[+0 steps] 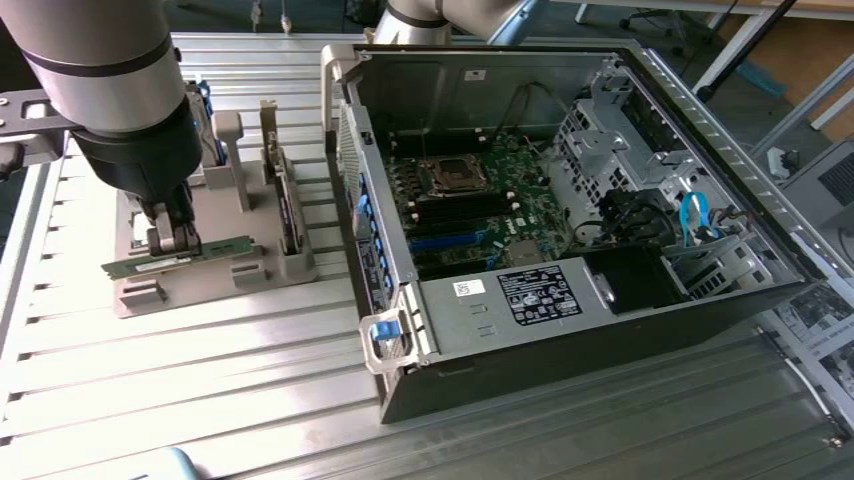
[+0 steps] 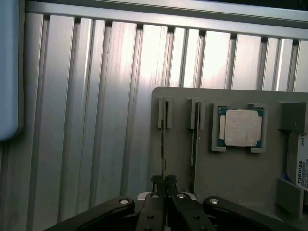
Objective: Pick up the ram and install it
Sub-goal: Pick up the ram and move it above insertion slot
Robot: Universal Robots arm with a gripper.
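Got the gripper point(image 1: 176, 240) low at the exterior view's left, pinched down narrow, nearly shut, right on the upper edge of the ram point(image 1: 220, 250). Holding that thin green stick and touching nothing else, far as can be told. Held lengthwise above the grey holder point(image 1: 200, 290), left of the middle of the frame, far end clear of its slot.

Underneath, a ribbed aluminium table point(image 1: 200, 400) running across the whole frame. Filling the right half, an open PC case point(image 1: 441, 90) on its side with the motherboard point(image 1: 481, 200) exposed. Beyond it at upper right, a bit of floor and some furniture legs.

Counting up: two memory sticks on edge side by side, the gripped one plus a second stick point(image 2: 194, 144). Also one CPU point(image 2: 239, 127), one hard drive point(image 2: 301, 168) with a Toshiba label, one case, one arm point(image 1: 120, 110).
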